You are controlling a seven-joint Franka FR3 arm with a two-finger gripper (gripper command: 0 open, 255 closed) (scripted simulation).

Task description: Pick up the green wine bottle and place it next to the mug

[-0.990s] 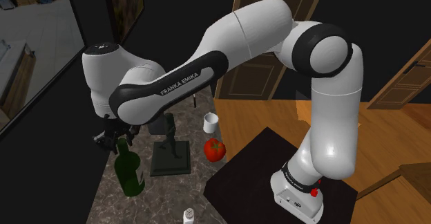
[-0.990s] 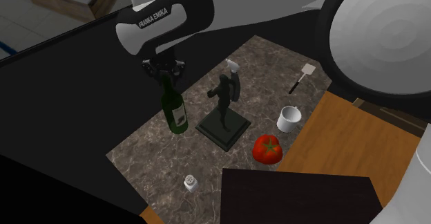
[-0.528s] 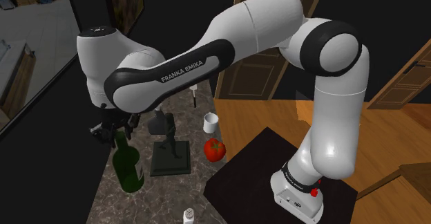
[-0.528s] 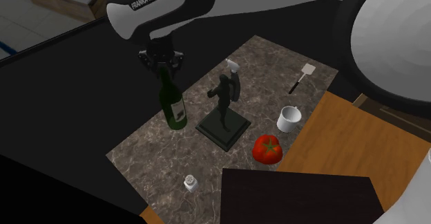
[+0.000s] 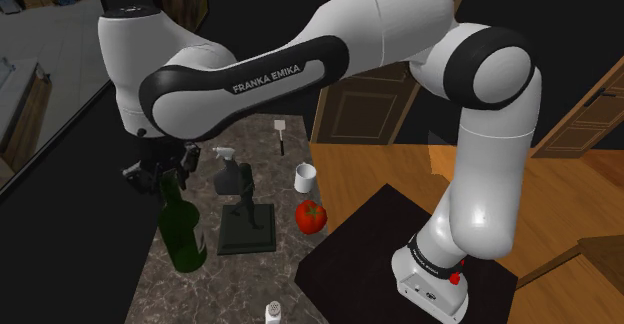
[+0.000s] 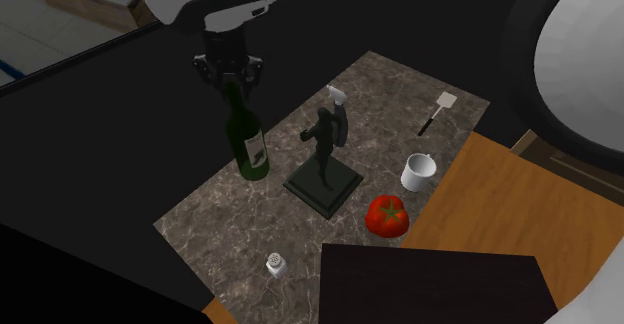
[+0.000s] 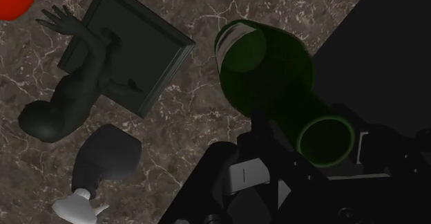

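Claw (image 6: 229, 76) clenched on green bottle (image 6: 248, 142) neck | body directly below claw | statuette (image 6: 323, 147) near

Second exterior view: statue (image 6: 324, 152) mid-counter (image 6: 225, 222), bottle (image 6: 247, 142) just left of it, mug (image 6: 418, 173) to its right. Tomato (image 6: 386, 215) just before mug, spatula (image 6: 441, 107) behind. Shaker (image 6: 274, 264) at near edge, apart.

Dark green bottle (image 5: 183, 234), red tomato (image 5: 311, 215), white mug (image 5: 305, 177), black statuette (image 6: 324, 152), brown white-veined counter (image 6: 380, 82).
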